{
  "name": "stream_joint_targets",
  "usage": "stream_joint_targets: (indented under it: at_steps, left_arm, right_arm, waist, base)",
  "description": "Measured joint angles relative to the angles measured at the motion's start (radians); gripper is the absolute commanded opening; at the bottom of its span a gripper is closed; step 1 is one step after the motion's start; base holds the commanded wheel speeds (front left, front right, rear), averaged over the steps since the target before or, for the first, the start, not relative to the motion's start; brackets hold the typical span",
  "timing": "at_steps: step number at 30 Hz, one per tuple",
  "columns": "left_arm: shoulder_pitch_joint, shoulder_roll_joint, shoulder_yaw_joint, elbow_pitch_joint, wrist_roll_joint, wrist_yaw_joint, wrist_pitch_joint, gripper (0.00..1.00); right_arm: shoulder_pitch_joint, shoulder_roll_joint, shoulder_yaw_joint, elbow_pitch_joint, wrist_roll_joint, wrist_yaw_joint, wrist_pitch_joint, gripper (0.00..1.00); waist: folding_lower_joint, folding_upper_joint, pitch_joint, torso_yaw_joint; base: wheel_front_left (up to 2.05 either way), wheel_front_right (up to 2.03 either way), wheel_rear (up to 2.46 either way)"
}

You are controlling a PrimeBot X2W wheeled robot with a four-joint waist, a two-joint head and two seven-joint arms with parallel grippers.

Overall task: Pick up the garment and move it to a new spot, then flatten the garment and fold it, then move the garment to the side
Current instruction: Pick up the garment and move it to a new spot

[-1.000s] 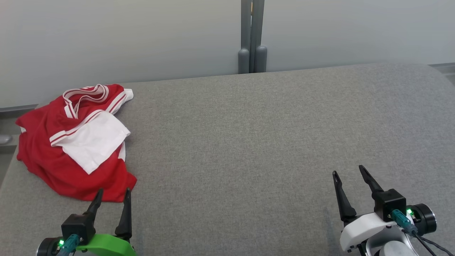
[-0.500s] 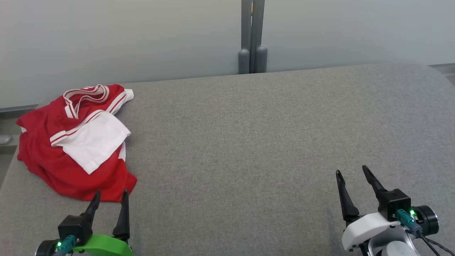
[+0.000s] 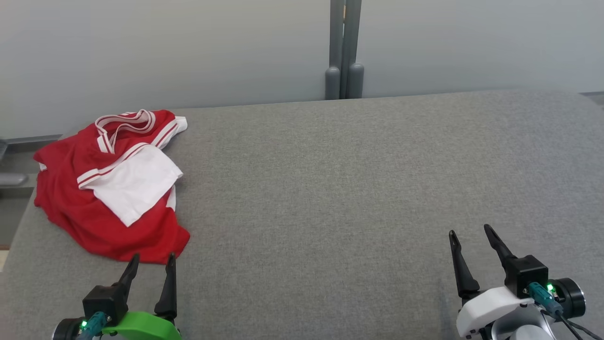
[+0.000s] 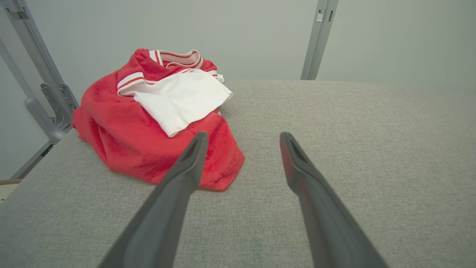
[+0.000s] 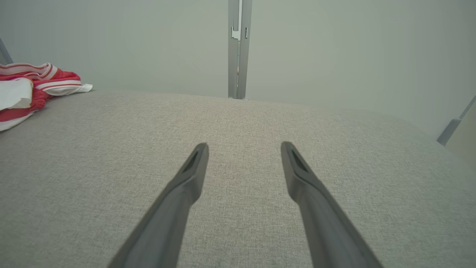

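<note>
One crumpled red-and-white garment (image 3: 94, 217) on the grey surface (image 3: 330, 189), just ahead of the left gripper (image 3: 154, 257); well apart from the right gripper (image 3: 469, 230). Both grippers' jaws wide, empty.

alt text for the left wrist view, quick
A crumpled red and white garment lies on a grey fabric surface, just ahead of the open, empty left hand, whose two dark fingers rise from the bottom edge.
</note>
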Motion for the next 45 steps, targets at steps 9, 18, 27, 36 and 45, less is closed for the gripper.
stream_joint_targets:
  at_steps: [9, 18, 27, 36, 45]
  left_arm:
    - [0.001, 0.007, 0.001, 0.016, -0.001, 0.000, 0.000, 1.00]
    - [0.045, 0.024, 0.040, 0.020, -0.011, 0.000, 0.000, 1.00]
    - [0.054, 0.016, 0.063, 0.018, -0.021, 0.000, 0.000, 1.00]
    - [-0.077, -0.002, 0.029, 0.065, -0.094, 0.000, 0.000, 1.00]
    - [-0.477, 0.028, -0.025, 0.281, -0.224, -0.001, 0.095, 1.00]
  right_arm:
    - [0.017, 0.000, 0.030, 0.001, 0.012, 0.000, 0.000, 1.00]
    - [0.010, 0.000, 0.092, 0.011, 0.037, 0.000, 0.000, 1.00]
    - [0.010, 0.001, 0.112, 0.010, 0.045, 0.000, 0.000, 1.00]
    - [-0.030, 0.001, 0.106, -0.037, 0.001, 0.000, 0.000, 1.00]
    - [-0.168, -0.035, 0.114, -0.095, -0.063, 0.000, 0.000, 1.00]
  waist:
    - [0.0000, 0.0000, -0.010, 0.105]
    - [0.0000, 0.0000, -0.029, 0.265]
    - [0.0000, 0.0000, -0.048, 0.361]
    - [0.0000, 0.0000, 0.018, 0.324]
    - [0.0001, 0.0000, 0.202, 0.294]
  base:
    - [0.00, 0.00, 0.00]
    - [0.00, 0.00, 0.00]
    - [0.00, 0.00, 0.00]
    - [0.00, 0.00, 0.00]
    - [0.00, 0.00, 0.00]
